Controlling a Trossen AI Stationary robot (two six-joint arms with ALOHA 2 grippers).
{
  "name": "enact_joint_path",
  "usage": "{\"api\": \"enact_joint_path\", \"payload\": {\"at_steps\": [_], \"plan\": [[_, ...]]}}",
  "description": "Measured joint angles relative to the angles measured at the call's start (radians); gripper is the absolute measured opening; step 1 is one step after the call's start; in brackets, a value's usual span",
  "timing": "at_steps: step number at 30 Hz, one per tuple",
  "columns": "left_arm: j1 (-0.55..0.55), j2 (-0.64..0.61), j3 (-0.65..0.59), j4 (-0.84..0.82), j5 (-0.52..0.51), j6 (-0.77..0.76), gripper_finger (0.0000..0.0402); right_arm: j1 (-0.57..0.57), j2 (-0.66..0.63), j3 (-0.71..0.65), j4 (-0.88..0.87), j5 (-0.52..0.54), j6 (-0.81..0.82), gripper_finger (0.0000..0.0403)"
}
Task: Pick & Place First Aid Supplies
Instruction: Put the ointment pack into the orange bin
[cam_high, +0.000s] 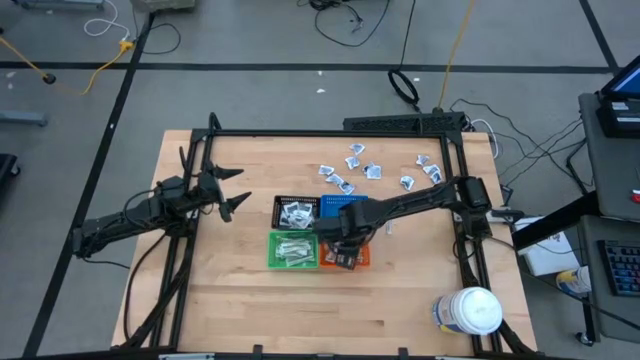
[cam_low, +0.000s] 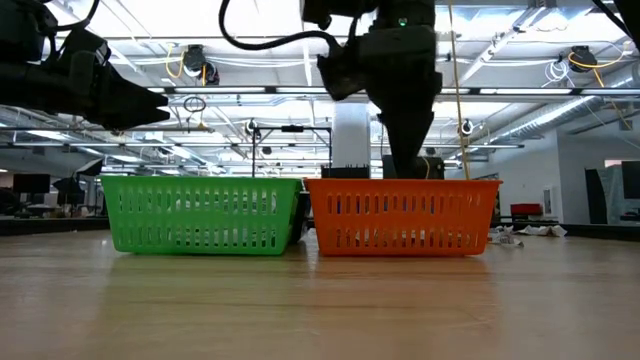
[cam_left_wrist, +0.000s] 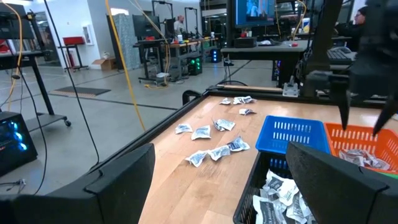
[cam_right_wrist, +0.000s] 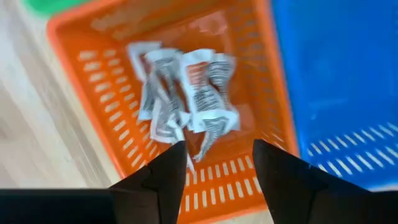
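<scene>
Several white wrapped packets (cam_right_wrist: 186, 99) lie in a heap on the floor of the orange bin (cam_right_wrist: 93, 81). My right gripper (cam_right_wrist: 219, 152) hangs open over that bin, pointing down, with nothing between its fingers; it shows above the orange bin (cam_high: 360, 258) in the high view. More packets fill the black bin (cam_high: 296, 211) and the green bin (cam_high: 293, 250). Loose packets (cam_high: 350, 170) lie scattered on the far part of the table. My left gripper (cam_high: 235, 190) waits open at the table's left, level, pointing toward the bins.
The blue bin (cam_high: 335, 207) stands behind the orange one, beside the black bin. A large white jar (cam_high: 468, 310) sits at the near right corner. A black frame (cam_high: 330, 133) runs around the table. Bare wood lies along the near edge.
</scene>
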Motion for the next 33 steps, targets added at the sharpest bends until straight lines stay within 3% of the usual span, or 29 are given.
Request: {"api": "enact_joint_path", "payload": {"at_steps": [16,22,33], "plan": [[0.000,0.000,0.000,0.000,0.000,0.000,0.0365,-0.063,-0.053,0.000,-0.001,-0.001,0.704,0.0171],[0.000,0.000,0.000,0.000,0.000,0.000,0.0365,-0.068,-0.058,-0.020,0.014,0.020,0.791,0.0171],[0.000,0.000,0.000,0.004,0.000,0.000,0.0365,-0.130,-0.277,-0.298,0.075,0.060,0.826,0.0171]]}}
